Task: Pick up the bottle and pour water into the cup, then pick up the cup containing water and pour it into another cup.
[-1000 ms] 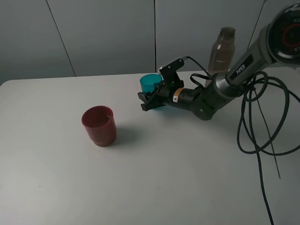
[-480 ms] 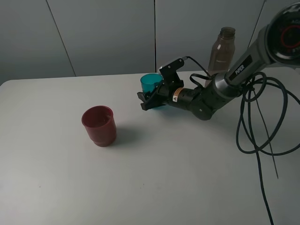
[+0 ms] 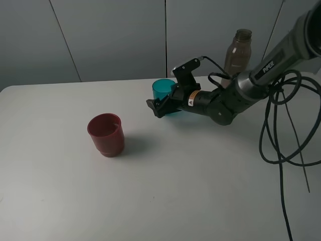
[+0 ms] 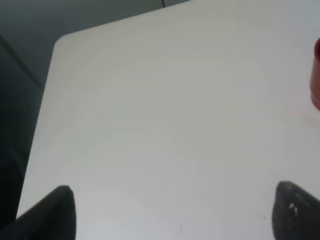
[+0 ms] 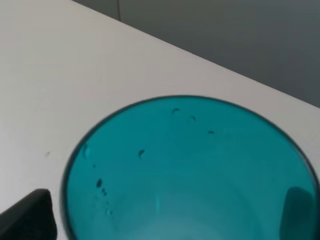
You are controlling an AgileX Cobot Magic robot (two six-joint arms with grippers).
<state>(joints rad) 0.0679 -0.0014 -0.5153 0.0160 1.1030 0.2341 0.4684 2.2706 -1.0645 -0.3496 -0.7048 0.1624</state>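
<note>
Where the table lies bare, wide room beside red cup.

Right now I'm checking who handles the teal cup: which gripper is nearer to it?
Right. The right gripper sits around the teal cup, jaws open on either side. The left gripper is off on the table's near side, with the red cup ahead and to its right.

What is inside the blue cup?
The blue cup shows only small droplets clinging to its inner wall. No pool of water shows, though the right wrist picture cuts off its bottom, so the very bottom cannot be seen.
</note>
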